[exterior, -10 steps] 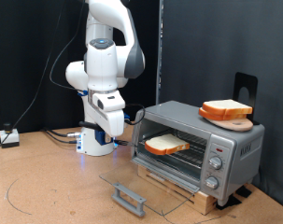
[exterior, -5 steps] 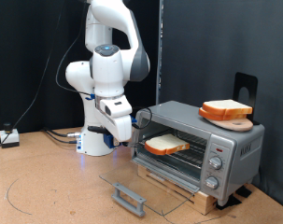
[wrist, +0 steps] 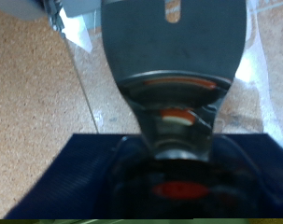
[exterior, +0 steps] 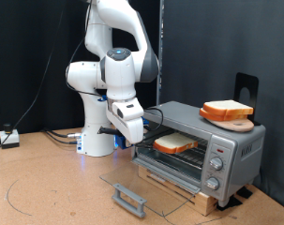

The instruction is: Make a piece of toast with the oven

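From the exterior view, the oven point(exterior: 200, 147) is sitting on a wooden slatted base point(exterior: 193, 190) with its glass door point(exterior: 142, 184) dropped fully open, and the piece of toast point(exterior: 175, 142) is lying on the wire rack point(exterior: 177, 156) inside it. More slices are stacked on a round wooden board point(exterior: 232, 120) on top of the oven. The gripper point(exterior: 134, 137) is hanging just outside the oven's mouth, on the side away from the knobs point(exterior: 215, 172) and above the open door. Whether the fingers are spread or pinched together can't be made out from here, but a spatula is held between them.

Risk-wise, the arm is working right next to the oven's front corner and over that door, so a low or sloppy swing could be clipping the door handle point(exterior: 128, 198) or nudging the whole oven on its base, which might shake the board on top.

The wrist view is mostly the held spatula's metal blade and dark handle point(wrist: 176, 103) up close and blurry, with the tan tabletop point(wrist: 38, 84) and a glassy sheen behind it. The fingertips aren't really showing, so how far they're spread stays a question mark there too. With the camera this blocked, it isn't giving much warning of a bump.
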{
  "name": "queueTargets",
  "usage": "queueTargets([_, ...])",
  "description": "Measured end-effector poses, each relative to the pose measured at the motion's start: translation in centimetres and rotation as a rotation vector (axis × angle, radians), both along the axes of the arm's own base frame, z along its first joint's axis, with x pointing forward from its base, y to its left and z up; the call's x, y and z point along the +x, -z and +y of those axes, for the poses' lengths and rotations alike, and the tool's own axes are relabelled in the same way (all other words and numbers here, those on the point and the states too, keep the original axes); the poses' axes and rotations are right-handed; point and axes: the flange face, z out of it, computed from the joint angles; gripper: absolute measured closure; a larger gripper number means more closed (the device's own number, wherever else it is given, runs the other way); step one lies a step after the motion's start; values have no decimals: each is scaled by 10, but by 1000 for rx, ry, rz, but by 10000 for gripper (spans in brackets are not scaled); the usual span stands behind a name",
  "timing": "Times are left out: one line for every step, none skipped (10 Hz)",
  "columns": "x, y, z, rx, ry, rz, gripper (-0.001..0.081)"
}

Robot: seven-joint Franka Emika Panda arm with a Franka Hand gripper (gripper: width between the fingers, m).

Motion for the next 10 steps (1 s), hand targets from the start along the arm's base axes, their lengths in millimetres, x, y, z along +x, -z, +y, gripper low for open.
queueTargets([0,0,3,8,6,-2,410])
queueTargets([1,0,5,14,9,-2,410])
queueTargets([1,0,5,18,13,-3,410])
queueTargets([1,-1,4,20,19,-9,410])
queueTargets([3,-2,0,21,33,-21,410])
queueTargets([4,-5,-12,25,63,-30,410])
queueTargets([5,-9,-28,30,102,-32,410])
queueTargets([6,-12,-43,37,142,-34,410])
queueTargets([7,-16,-59,44,182,-43,410])
queueTargets([6,-20,-74,53,221,-47,410])
